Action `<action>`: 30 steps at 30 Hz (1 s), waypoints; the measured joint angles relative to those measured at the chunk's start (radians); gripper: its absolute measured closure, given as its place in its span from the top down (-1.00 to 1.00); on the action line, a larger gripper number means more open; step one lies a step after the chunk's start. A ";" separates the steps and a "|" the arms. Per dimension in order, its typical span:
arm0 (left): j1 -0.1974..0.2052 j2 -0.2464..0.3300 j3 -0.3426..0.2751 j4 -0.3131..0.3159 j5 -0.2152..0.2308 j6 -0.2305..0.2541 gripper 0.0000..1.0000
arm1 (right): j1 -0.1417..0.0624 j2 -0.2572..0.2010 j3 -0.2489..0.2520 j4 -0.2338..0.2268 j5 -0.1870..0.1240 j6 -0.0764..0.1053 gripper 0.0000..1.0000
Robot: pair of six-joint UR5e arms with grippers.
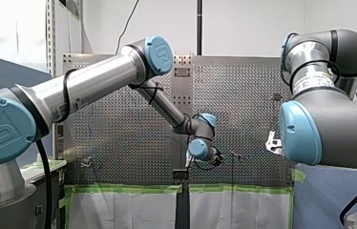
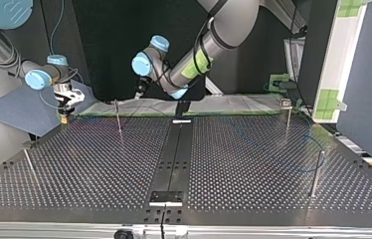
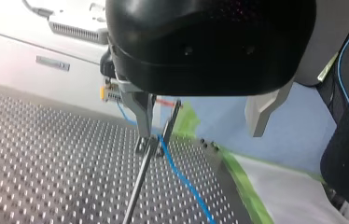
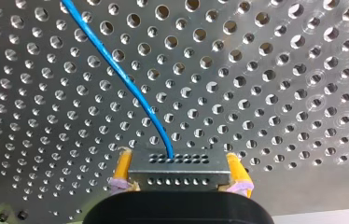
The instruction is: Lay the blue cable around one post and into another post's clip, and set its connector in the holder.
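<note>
Blue cable (image 3: 184, 179) beside slim metal post (image 3: 138, 186)

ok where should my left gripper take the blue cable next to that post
Probably the straight stretch of the blue cable hanging in the air just past the post. Come from above, left gripper open, fingers straddling it crosswise: it is thin, hangs above the table, and runs clear there.

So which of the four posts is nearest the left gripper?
The far post left of centre in the top view, just beside my left gripper; the other three stand well away.
</note>
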 joint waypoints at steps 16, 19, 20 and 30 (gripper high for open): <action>-0.038 0.001 0.003 -0.001 -0.032 -0.004 1.00 | 0.000 0.001 0.000 -0.005 -0.021 0.015 -1.00; -0.039 0.001 0.003 -0.004 -0.047 -0.006 1.00 | 0.001 0.002 0.000 -0.005 -0.022 0.016 -1.00; -0.040 0.001 0.003 -0.005 -0.053 -0.007 1.00 | 0.001 0.002 0.000 -0.005 -0.023 0.016 -1.00; -0.039 0.001 0.002 -0.007 -0.067 -0.008 1.00 | 0.002 0.004 0.000 -0.007 -0.023 0.016 -1.00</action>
